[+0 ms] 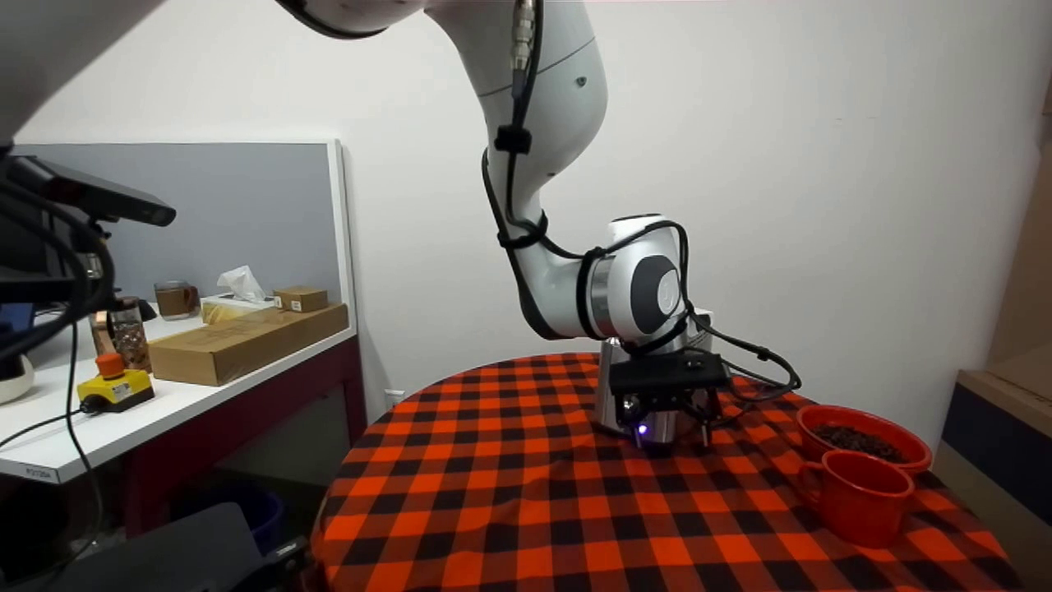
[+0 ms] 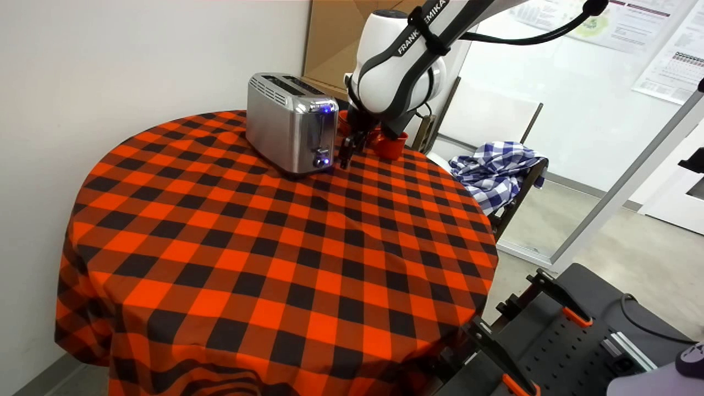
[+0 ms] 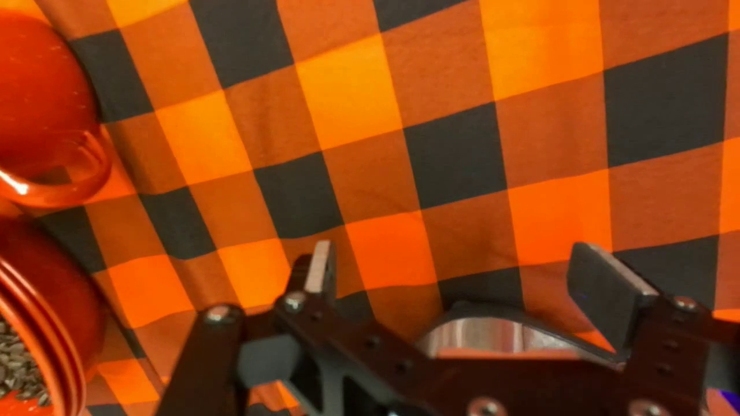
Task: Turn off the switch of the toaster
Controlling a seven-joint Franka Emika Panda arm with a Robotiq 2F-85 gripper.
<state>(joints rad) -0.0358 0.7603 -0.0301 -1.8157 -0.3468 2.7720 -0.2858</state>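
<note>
Upright on the tabletop (image 2: 242,258) near the wall (image 2: 137,55), a boxy silver toaster (image 2: 273,129) with two dark slots (image 2: 294,84) along its top and a dark base. On its narrow end, in an exterior view, a dark knob (image 2: 319,158) low down and blue lights (image 2: 326,110), high and low. Over the tabletop, a red-and-black checked cloth (image 1: 485,485).

Just beside the toaster's narrow end, the end effector (image 3: 457,266), fingers (image 3: 319,268) spread wide, pads (image 3: 604,294) facing across a broad gap, checked cloth visible through the middle. Low in that gap in the wrist view, a curved strip of shiny metal (image 3: 491,335) with a dark rim: probably the toaster's end, contact too hidden to judge. In an exterior view, much of the toaster blocked by the wrist (image 1: 649,288) and the end effector, a silver side showing behind.

From above, a white robot arm (image 1: 546,99) angled down, black straps (image 1: 513,140) around its cables (image 1: 684,255).

Near the edge, apart from the toaster, an upright red mug (image 1: 867,510), handle toward the end effector. Just beside the mug, a red bowl (image 3: 63,294) partly filled with small dark pieces (image 1: 859,441).

Off to one side, on a white desk (image 1: 123,426), a long cardboard box (image 1: 185,366), a tissue box (image 1: 234,311) and a yellow box (image 1: 115,390) with a red button (image 1: 110,364). In an exterior view, a dark-framed chair (image 2: 524,193) with a blue-and-white cloth (image 2: 498,168) heaped on it.
</note>
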